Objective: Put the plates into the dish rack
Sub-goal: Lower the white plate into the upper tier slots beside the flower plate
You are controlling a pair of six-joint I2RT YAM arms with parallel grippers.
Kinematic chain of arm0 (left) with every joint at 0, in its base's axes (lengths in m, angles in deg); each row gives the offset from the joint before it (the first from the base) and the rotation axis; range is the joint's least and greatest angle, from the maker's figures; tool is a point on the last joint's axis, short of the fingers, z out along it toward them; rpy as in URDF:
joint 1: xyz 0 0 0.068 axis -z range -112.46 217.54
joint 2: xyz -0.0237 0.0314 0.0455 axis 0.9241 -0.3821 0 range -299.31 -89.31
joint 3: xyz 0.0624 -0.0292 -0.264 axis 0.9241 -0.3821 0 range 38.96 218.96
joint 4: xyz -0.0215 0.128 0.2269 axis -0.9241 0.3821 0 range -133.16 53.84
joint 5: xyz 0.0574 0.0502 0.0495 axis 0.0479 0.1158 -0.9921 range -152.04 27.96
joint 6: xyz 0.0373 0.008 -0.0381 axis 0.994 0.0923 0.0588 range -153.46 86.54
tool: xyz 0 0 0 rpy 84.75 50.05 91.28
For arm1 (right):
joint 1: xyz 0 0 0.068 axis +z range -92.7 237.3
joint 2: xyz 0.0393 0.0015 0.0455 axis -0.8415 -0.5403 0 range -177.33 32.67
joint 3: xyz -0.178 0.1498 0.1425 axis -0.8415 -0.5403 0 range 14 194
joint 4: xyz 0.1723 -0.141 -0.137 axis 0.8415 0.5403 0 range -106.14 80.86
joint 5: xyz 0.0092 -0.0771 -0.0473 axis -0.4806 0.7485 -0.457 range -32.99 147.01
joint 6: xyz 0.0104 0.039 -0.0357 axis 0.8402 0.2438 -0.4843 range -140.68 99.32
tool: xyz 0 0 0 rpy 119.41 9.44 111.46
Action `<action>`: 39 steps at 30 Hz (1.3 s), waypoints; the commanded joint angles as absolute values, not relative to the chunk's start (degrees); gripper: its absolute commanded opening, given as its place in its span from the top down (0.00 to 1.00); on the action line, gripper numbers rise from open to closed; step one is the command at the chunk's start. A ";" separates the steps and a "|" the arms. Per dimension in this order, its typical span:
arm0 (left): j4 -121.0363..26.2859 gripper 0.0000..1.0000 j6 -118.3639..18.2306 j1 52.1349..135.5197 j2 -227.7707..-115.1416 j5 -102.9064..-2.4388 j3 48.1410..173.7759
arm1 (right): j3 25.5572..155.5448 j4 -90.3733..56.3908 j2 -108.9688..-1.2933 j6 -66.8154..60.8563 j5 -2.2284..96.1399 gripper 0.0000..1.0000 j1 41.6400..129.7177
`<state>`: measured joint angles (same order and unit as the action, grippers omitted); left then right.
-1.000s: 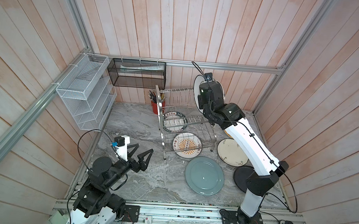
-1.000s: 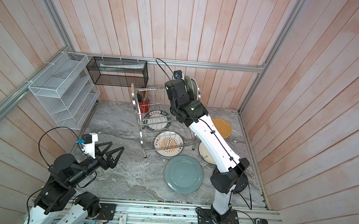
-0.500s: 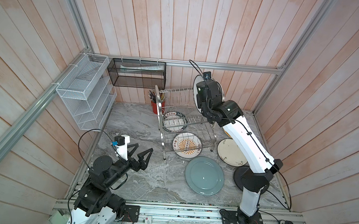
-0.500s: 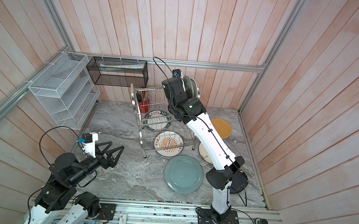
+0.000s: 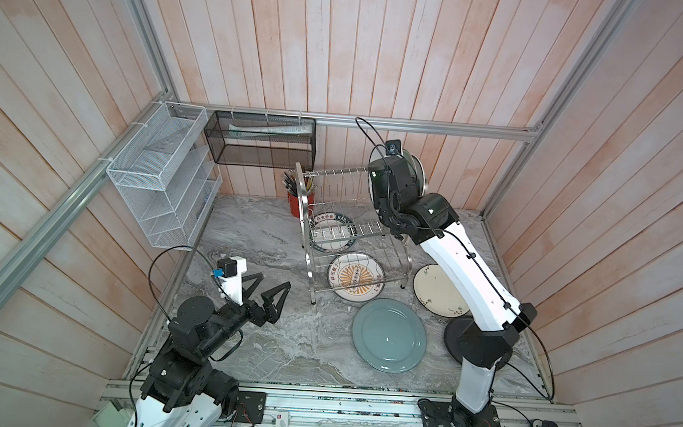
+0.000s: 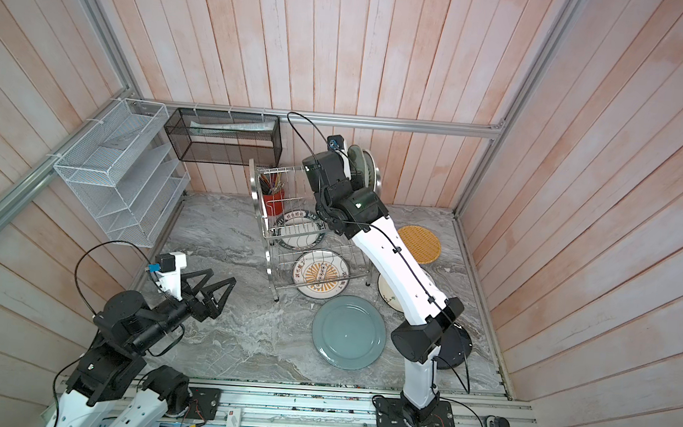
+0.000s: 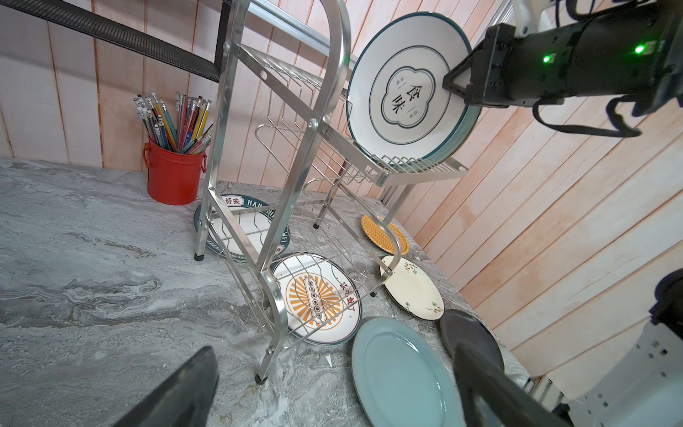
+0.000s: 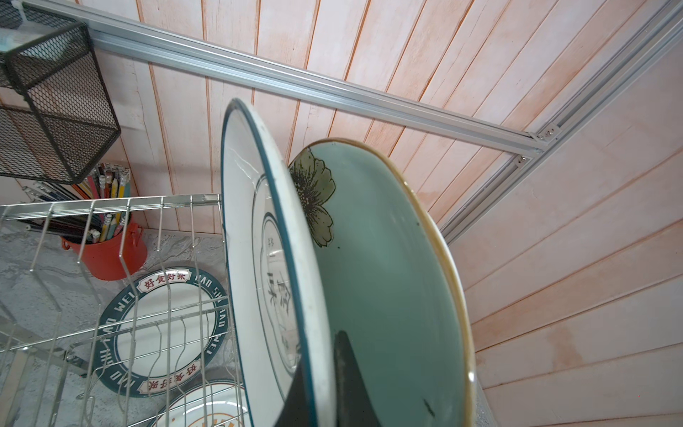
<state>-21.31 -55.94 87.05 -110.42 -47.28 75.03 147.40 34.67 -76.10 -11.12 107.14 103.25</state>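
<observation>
A white green-rimmed plate is held upright on the upper tier of the dish rack, its rim clamped in the right jaws, just beside a pale green plate already slotted there. The left jaws are spread apart, well away above the surface. If the plate is released before its edge is seated between prongs, it could be tipped against its neighbour or dropped onto plates lying below.
</observation>
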 commanded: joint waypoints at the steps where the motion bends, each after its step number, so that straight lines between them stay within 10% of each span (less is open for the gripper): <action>1: -22.04 0.00 -55.58 86.87 -110.36 -46.20 74.42 | 144.90 34.94 -75.10 -9.96 104.74 1.00 104.23; 39: -21.64 0.00 -55.95 86.87 -110.03 -45.42 74.67 | 144.86 34.91 -71.81 -12.37 101.68 0.50 101.99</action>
